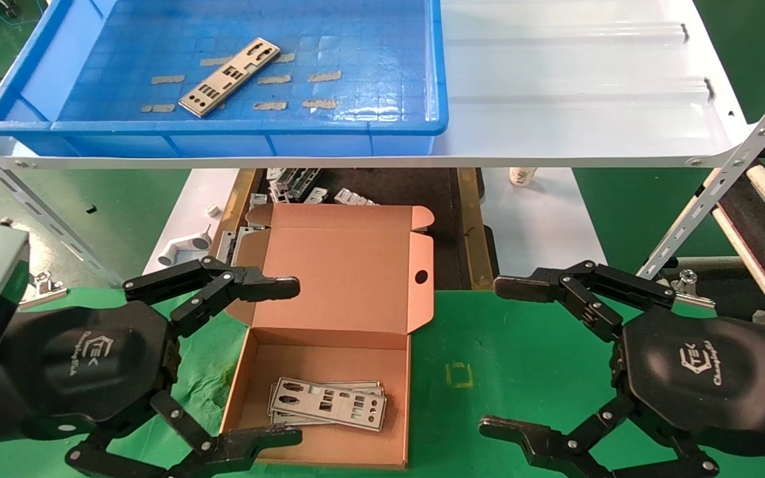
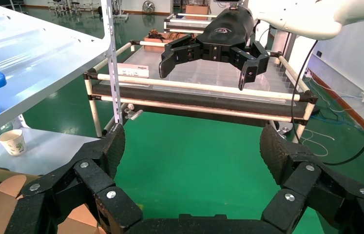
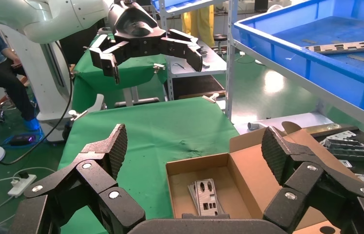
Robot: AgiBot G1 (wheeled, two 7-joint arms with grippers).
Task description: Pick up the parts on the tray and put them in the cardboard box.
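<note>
- Both pincers hang wide open and empty over the green table: the left gripper (image 1: 236, 362) beside the near left corner of the cardboard box (image 1: 329, 352), the right gripper (image 1: 522, 358) well off to the box's right.
- One part (image 1: 230, 76), a thin silver plate punched with small slots and holes, lies flat and slantwise on the floor of the blue tray (image 1: 223, 133), among short strips of tan tape (image 1: 324, 76). The tray sits on a white shelf (image 1: 588, 86) above and beyond the box.
- Judged from its look, the plate is light and stiff, with slick bare-metal faces and thin edges; lying flush on the gridded floor, it offers little to get under. A pinch across its narrow width near the middle seems the surest hold, with one long edge tipped up first if the fingers slide.
- The box stands open on the table, lid (image 1: 356, 265) folded back, with a round hole near the lid's edge. A small stack of plates (image 1: 327, 401) already rests on its floor, toward the near side.
- Behind the box, under the shelf, bulkier grey metal brackets (image 1: 293, 182) lie in a dark bin, with a white pipe elbow (image 1: 180, 249) to the left; neither belongs to the job.
- A paper cup (image 1: 522, 176) stands on the lower white surface.
</note>
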